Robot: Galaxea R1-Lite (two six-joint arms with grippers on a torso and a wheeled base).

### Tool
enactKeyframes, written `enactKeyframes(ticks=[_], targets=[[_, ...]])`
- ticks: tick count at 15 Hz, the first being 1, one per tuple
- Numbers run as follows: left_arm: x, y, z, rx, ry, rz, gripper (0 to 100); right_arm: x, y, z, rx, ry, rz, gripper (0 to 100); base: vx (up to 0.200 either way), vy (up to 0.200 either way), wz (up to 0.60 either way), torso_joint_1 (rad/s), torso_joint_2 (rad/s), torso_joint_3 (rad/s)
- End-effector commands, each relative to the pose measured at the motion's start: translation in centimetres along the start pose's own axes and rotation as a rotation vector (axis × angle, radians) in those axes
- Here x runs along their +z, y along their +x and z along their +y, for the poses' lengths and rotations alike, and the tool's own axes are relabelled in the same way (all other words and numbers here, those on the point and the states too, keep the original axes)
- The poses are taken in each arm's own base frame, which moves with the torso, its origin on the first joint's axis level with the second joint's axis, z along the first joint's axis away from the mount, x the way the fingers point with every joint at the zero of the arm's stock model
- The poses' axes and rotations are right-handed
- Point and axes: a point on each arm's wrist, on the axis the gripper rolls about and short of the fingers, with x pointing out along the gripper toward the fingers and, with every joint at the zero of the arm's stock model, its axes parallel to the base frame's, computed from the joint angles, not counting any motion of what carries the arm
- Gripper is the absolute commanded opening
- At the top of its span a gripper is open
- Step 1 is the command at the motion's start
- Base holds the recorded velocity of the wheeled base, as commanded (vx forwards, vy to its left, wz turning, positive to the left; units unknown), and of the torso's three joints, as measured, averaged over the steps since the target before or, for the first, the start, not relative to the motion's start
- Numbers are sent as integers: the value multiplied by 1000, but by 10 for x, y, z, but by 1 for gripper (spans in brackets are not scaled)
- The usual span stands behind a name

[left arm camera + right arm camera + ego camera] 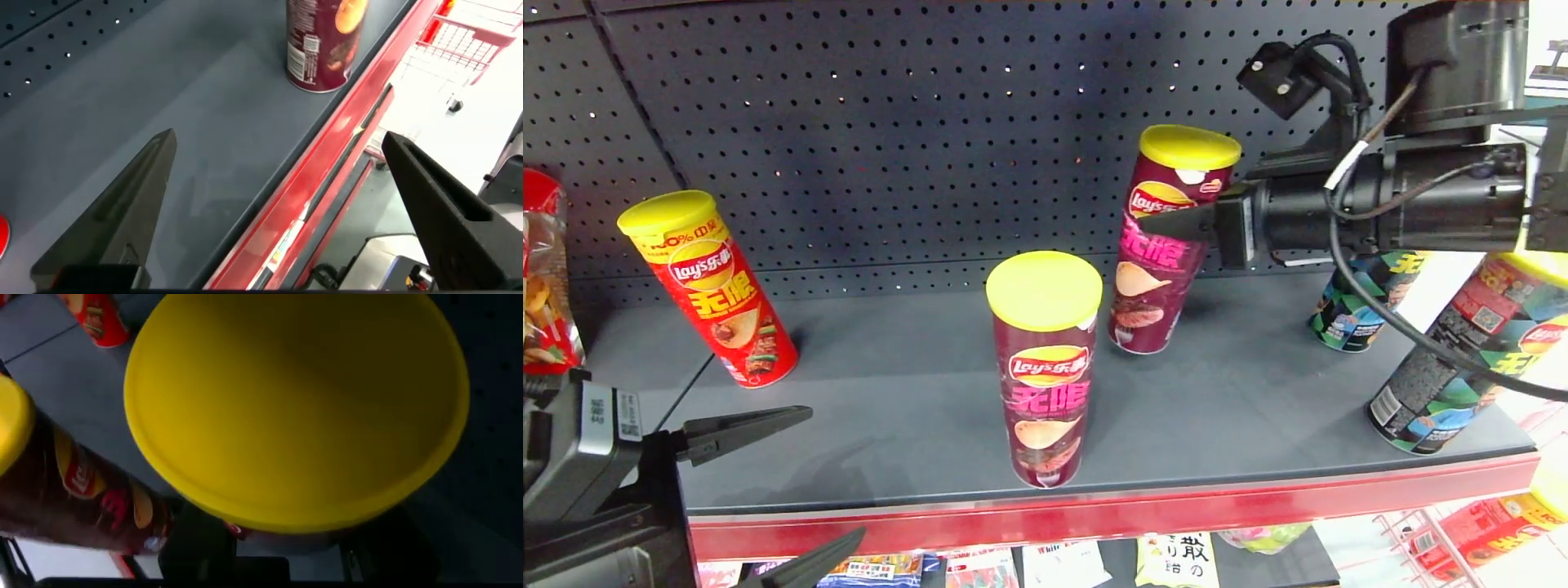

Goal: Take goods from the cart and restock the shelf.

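While right gripper (1176, 224) clenched tilted maroon can (1152, 286) — just behind front can (1045, 384), base near shelf (890, 408) — placement looked unfinished; left gripper (835, 472) hung spread, empty, left of front can.

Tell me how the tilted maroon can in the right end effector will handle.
Tall maroon cylindrical canister with yellow plastic lid, held leaning by the right end effector: probably topples if released. Round body would likely roll. Glossy wrap may slip.
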Motion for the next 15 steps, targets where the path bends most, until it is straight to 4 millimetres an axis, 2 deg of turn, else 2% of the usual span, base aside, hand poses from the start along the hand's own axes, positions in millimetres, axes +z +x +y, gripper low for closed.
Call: enactKeyframes(ticks=[1,4,6,15], targets=[[0,-1,0,1,2,-3,100,-11,41,-8,56,7,17,0,0,0,0,0,0,0],[1,-1,0,5,-1,-4,100,-15,63,-13,67,3,-4,0,0,0,0,0,0,0],[0,0,0,4,-21,-1,100,-14,71,-14,71,2,-7,0,0,0,0,0,0,0],[0,1,1,2,-26,7,100,-17,80,-5,98,-3,6,0,0,0,0,0,0,0]])
